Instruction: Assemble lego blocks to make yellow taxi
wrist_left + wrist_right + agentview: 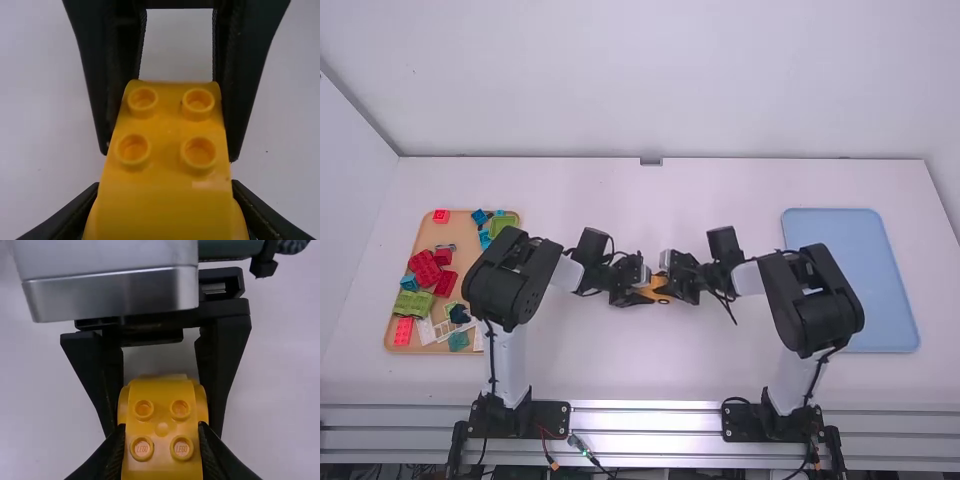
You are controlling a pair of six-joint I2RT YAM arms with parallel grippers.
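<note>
One yellow block build (659, 284), between the two arms, studs showing. One left gripper (640, 292), its fingers clamped on the build's left end; one right gripper (678, 289), likewise clamped on the right end. One blue tray (865, 285), well to the build's right. One tan tray (423, 236), well to its left, holding, near to far: red brick (403, 331), white frame piece (445, 329), green bricks (412, 304), red blocks (424, 269), small red brick (441, 216).
</note>
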